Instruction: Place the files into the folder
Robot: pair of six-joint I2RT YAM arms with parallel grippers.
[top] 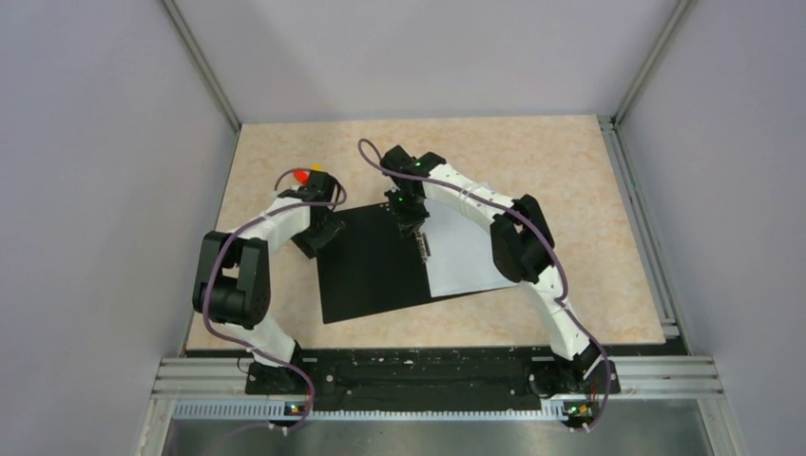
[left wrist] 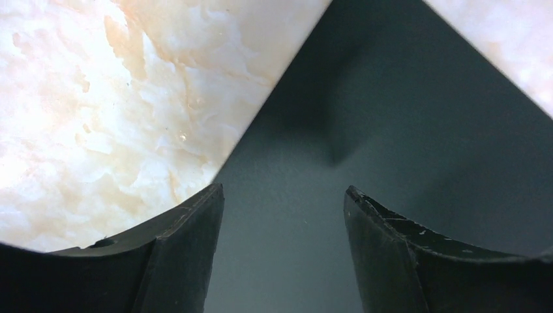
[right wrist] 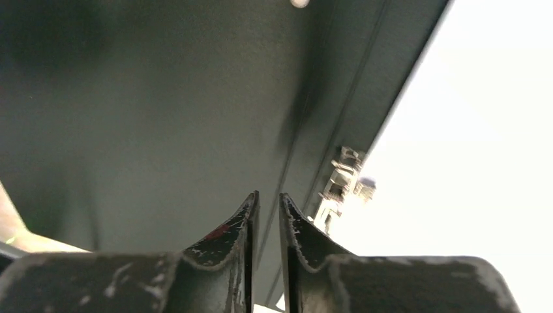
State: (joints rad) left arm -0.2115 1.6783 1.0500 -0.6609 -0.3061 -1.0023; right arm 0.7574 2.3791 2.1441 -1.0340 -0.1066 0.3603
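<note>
Folder (top: 371, 271) under files (top: 461, 261), red object (top: 302, 177) beyond left tool (left wrist: 283, 192)

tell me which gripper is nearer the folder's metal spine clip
Right. The right gripper hovers beside the metal spine clip; the left gripper is over the left corner of the folder, well away.

Beige marbled table (top: 570, 190), small red object (top: 302, 177)
</note>
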